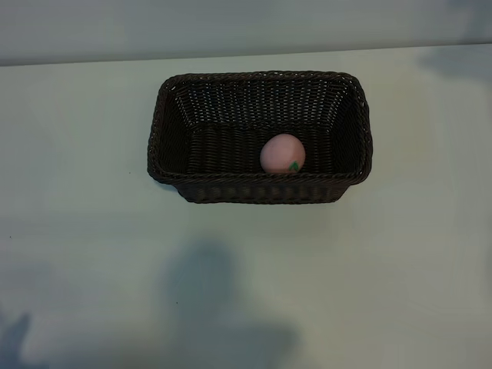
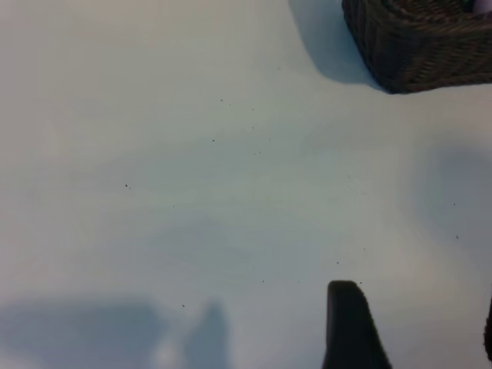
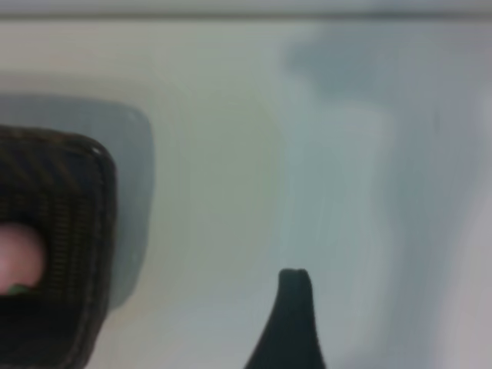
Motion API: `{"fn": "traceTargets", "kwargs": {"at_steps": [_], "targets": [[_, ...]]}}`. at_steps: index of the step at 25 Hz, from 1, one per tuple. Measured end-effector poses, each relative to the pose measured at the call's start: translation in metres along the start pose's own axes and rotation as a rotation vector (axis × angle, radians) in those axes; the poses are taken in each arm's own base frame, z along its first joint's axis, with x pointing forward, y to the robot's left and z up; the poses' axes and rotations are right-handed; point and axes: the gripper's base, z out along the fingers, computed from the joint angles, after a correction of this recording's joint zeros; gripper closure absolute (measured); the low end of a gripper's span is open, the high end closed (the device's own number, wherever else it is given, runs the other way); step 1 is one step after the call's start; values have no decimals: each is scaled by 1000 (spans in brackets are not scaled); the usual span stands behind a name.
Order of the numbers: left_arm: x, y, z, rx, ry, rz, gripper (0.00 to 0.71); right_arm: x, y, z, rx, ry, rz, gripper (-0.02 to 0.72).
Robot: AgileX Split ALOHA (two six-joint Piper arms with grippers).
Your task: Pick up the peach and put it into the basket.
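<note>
- Pale, bare tabletop (image 1: 84, 254) fills the exterior view, meeting a light wall along the far edge; soft arm shadows fall across its near side.
- Dark brown woven wicker basket (image 1: 260, 137) sits on the table toward the far side, long side facing the camera.
- Inside it, the pink peach (image 1: 283, 154) rests on the basket floor, up against the near wall and right of centre, its green leaf mark showing low on the fruit.
- Neither arm appears in the exterior view.
- In the left wrist view, the left gripper (image 2: 419, 338) hangs over bare table with its pincer apart and nothing between the fingers; a basket corner lies well off from it.
- In the right wrist view, the right gripper shows one dark finger (image 3: 292, 323) above bare table beside the basket's end; its pincer stands wide apart and empty, the peach visible inside the basket, clear of it.
- Judged from how things lie, the placing is done: the fruit is in the basket and free of both grippers.
- What remains, in all likelihood, is only for the right arm to pull clear without brushing the rim.
</note>
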Motion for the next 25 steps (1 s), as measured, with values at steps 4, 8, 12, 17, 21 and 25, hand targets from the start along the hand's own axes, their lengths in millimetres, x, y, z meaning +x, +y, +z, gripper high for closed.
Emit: {"fn": "traceTargets", "kwargs": {"at_steps": [4, 8, 12, 17, 21, 25], "targets": [[0, 0, 0, 0, 0, 0, 282, 26, 15, -62, -15, -114, -21, 105], [0, 0, 0, 0, 0, 0, 282, 63, 27, -115, -15, -226, -51, 106], [0, 0, 0, 0, -1, 0, 282, 112, 39, -164, -8, -358, -77, 106], [0, 0, 0, 0, -1, 0, 282, 170, 47, -187, -26, -474, -115, 106], [0, 0, 0, 0, -1, 0, 282, 213, 47, -187, -32, -518, -132, 106], [0, 0, 0, 0, -1, 1, 282, 247, 45, -179, -18, -585, -138, 106]]}}
